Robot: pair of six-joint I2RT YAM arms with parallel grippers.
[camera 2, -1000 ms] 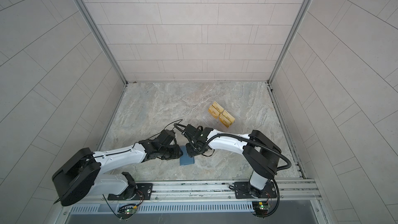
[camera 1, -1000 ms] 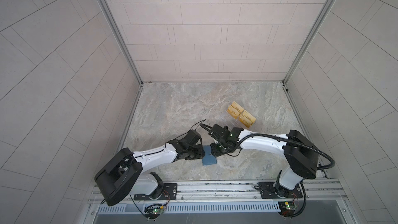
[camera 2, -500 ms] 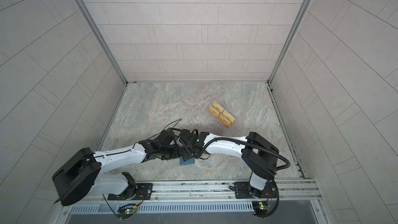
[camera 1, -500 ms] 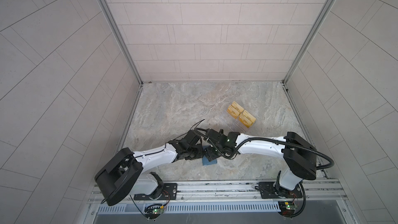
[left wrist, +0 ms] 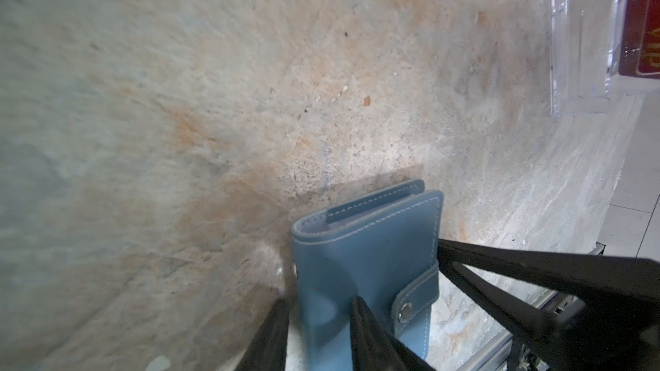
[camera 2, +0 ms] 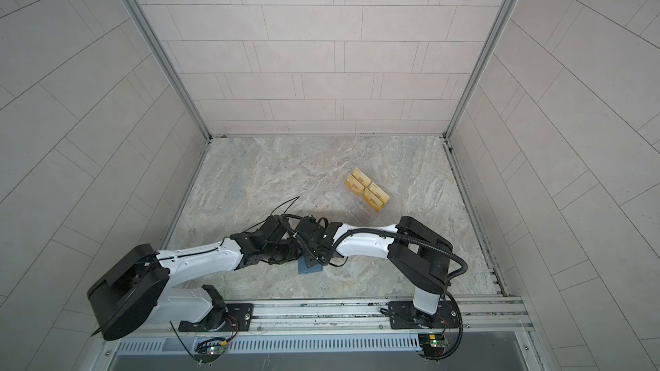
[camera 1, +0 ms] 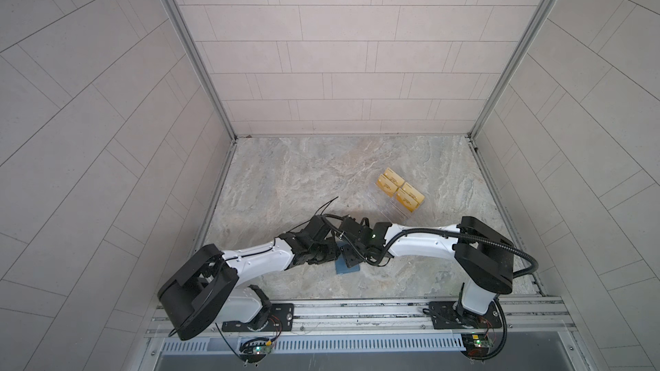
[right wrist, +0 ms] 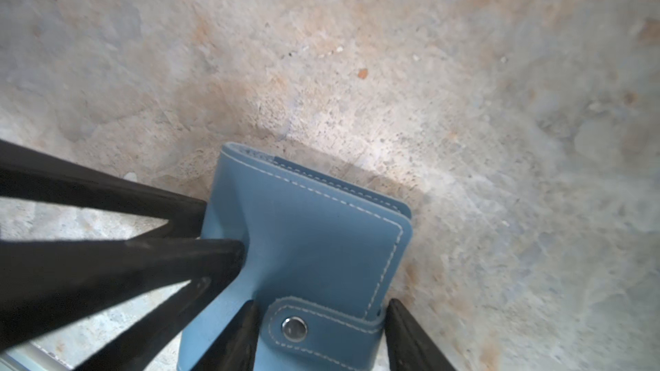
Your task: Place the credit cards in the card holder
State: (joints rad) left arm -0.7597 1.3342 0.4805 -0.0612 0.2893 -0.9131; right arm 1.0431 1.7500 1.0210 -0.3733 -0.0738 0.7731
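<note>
**Colleague:** Where's the card holder?

**Operator:** I see the card holder (right wrist: 307, 244) low at the front of the marble table (camera 1: 285, 190), about midway between the two arm bases. It's shut. Its strap (right wrist: 332, 330) is buttoned over the open edge, and the metal snap (right wrist: 294, 328) is showing.

**Colleague:** Who has it?

**Operator:** My left gripper (left wrist: 319, 303) pinches it at the folded spine side. One finger presses a dent into the front cover and the other sits behind the spine. My right gripper (right wrist: 321, 303) stands spread across the strap. One finger is over the cover beside the strap's tip, the other just past the fold at the open edge. I can't tell whether those pads touch it.

**Colleague:** Is it flat on the table?

**Operator:** No, it's tilted, with the far edge down near the marble and a shadow beneath. I can't tell whether it touches.

**Colleague:** And the cards?

**Operator:** In my left wrist view a red credit card (left wrist: 641, 12) with gold VIP lettering stands inside the clear rack (left wrist: 578, 66), cut off by the picture's edge. In both top views the rack sits well apart from the holder, farther back and to the right. It has gold-yellow cards (camera 1: 400, 190) in its tiers. Both arms reach in low from the front rail (camera 1: 357, 310) and meet over the holder.
</note>
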